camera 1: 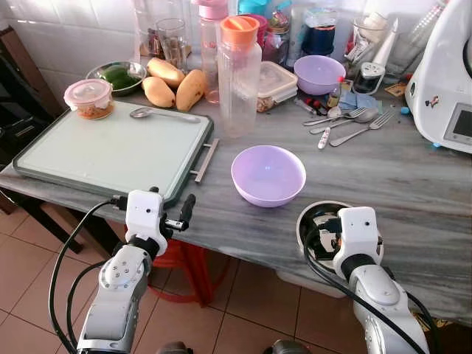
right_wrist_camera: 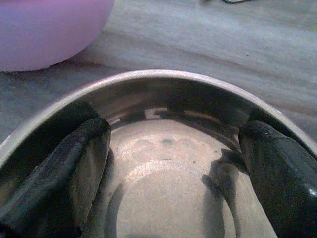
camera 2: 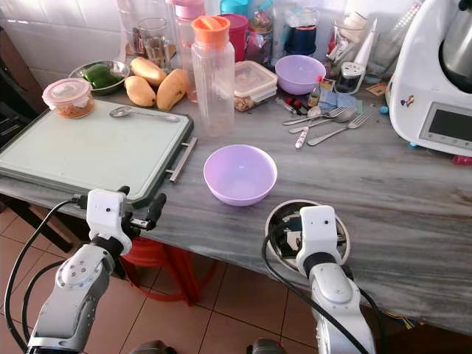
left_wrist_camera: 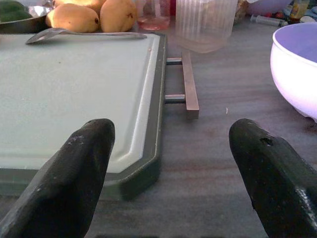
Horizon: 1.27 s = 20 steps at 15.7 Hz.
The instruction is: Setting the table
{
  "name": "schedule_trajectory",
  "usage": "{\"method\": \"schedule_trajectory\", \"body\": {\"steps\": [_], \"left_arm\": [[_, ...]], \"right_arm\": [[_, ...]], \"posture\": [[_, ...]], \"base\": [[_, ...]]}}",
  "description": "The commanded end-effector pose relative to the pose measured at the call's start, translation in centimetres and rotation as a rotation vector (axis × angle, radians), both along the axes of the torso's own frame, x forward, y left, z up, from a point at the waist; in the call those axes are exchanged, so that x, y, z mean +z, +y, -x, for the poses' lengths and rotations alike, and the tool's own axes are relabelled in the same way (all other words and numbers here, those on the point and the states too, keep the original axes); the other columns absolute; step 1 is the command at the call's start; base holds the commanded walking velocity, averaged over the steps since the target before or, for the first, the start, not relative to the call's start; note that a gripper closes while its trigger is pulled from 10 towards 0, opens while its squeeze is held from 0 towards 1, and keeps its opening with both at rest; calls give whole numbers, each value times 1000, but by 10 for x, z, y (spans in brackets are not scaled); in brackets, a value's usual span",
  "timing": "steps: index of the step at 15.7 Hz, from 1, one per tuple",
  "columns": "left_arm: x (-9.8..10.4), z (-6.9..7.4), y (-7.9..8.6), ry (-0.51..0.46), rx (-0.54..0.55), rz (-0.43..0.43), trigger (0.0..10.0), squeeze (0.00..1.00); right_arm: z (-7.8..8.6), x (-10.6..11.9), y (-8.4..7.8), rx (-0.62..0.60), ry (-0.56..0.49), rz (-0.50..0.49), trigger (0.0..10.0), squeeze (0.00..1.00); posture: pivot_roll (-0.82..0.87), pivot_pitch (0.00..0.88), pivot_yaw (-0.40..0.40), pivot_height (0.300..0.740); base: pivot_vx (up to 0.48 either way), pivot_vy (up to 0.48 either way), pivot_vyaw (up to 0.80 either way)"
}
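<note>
A light purple bowl (camera 1: 268, 175) stands upright in the middle of the grey marble table (camera 1: 413, 184). A steel bowl (camera 1: 307, 214) sits near the front edge, to its right. My right gripper (right_wrist_camera: 173, 139) reaches down into that steel bowl (right_wrist_camera: 163, 75), open, with both fingers (right_wrist_camera: 64, 168) spread wide inside it near the walls. My left gripper (left_wrist_camera: 171, 134) hovers open and empty at the table's front edge, just off the near right corner of a pale green tray (camera 1: 110, 151). Spoons and forks (camera 1: 346, 122) lie at the back, beside a second purple bowl (camera 1: 318, 74).
A spoon (camera 1: 158, 113) lies on the tray's far edge, its metal handle (left_wrist_camera: 189, 84) pointing right. A clear jug with an orange lid (camera 1: 240, 77), mangoes (camera 1: 173, 85), a lidded food tub (camera 1: 88, 98) and jars crowd the back. A white appliance (camera 1: 446, 81) stands far right.
</note>
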State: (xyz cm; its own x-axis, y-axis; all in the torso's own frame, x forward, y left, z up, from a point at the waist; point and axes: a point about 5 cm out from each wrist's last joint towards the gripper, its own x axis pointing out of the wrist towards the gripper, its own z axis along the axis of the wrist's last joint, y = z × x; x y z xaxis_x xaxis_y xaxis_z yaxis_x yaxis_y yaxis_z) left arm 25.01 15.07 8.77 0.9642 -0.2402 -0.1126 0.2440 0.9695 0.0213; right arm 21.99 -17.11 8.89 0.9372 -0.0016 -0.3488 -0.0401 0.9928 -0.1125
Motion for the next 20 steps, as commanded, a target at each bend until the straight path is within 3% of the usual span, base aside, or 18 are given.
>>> {"method": "schedule_trajectory", "body": {"steps": [1, 10, 20], "left_arm": [[-1, 0, 1, 8, 6, -6, 10000, 0], [-1, -1, 1, 7, 10, -8, 10000, 0], [-2, 0, -2, 11, 5, -6, 10000, 0]], "right_arm": [[-1, -3, 1, 5, 24, -13, 10000, 459], [-20, 1, -1, 7, -8, -51, 10000, 431], [-31, 6, 14, 87, -32, -130, 10000, 408]], "posture": [[-67, 0, 26, 740], [-60, 0, 27, 740], [-60, 0, 26, 740]], "base": [[0, 0, 0], [0, 0, 0], [0, 0, 0]]}}
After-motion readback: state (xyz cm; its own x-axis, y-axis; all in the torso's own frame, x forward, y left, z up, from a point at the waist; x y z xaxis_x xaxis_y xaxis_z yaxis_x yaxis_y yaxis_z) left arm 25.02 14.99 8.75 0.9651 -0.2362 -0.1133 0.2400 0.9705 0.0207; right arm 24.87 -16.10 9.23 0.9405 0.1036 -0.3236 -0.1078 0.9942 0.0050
